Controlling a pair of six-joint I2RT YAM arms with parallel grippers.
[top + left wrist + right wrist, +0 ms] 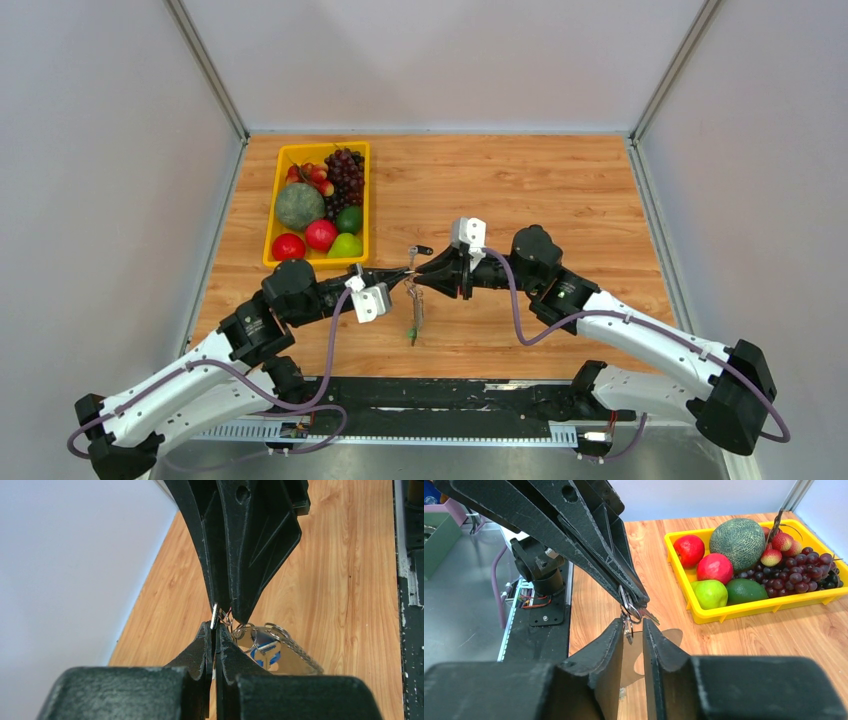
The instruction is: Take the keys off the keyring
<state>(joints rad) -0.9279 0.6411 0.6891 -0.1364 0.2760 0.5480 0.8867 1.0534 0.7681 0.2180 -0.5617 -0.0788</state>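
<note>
The left fingers (200,650) are clamped tight on the keyring (415,310), holding it above the desk (560,200) between the arms. The right fingers (611,650) stand slightly apart, straddling the dangling keys (262,655); I cannot tell if they grip. As far as I can judge, none is off yet.

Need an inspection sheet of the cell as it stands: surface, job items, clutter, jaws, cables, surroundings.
Surface: light wooden table, nothing spilled.
Job's things: thin grey metal keyring hangs above the table between the grippers; small silver keys with coloured plastic heads attached.
Clutter: yellow plastic tray of fruit, far left, apart from the work.
Grippers: left gripper jaws shut on the keyring; right gripper jaws slightly apart at the keys, grip unclear.
Cables: purple cables loop along both arms, clear of the keyring.
Surroundings: pale enclosure walls on three sides.
</note>
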